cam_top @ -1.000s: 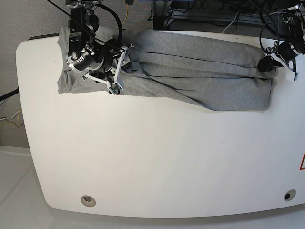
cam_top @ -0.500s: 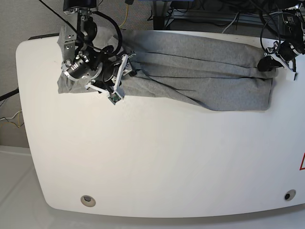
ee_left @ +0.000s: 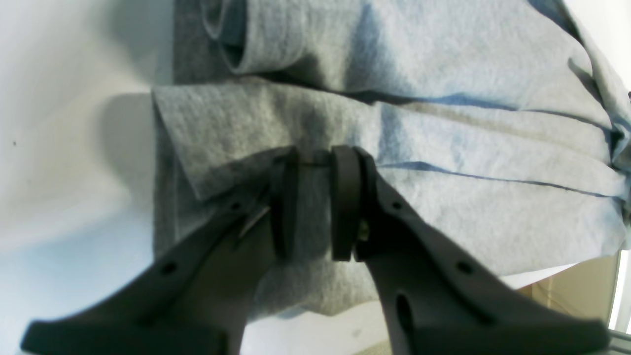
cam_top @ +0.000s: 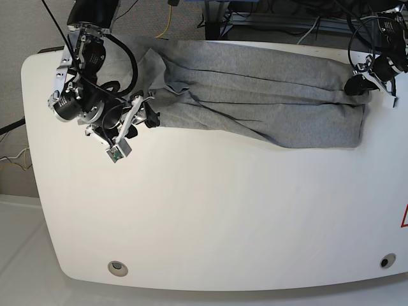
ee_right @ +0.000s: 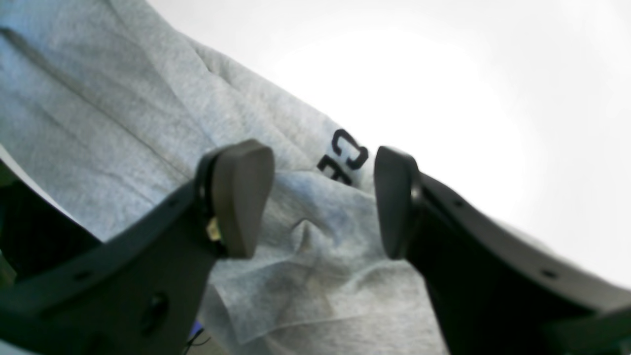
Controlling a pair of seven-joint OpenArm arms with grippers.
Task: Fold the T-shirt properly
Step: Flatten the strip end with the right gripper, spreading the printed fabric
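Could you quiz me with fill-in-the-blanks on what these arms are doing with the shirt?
1. The T-shirt is the colour ____.
2. The left gripper is ____ on the cloth.
3. The right gripper has its jaws ____.
4. Between the right gripper's jaws shows black ____.

Missing: grey; shut; open; lettering

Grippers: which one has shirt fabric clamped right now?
The left gripper: its pads pinch a fold of the T-shirt. The right gripper hangs open above the printed lettering.
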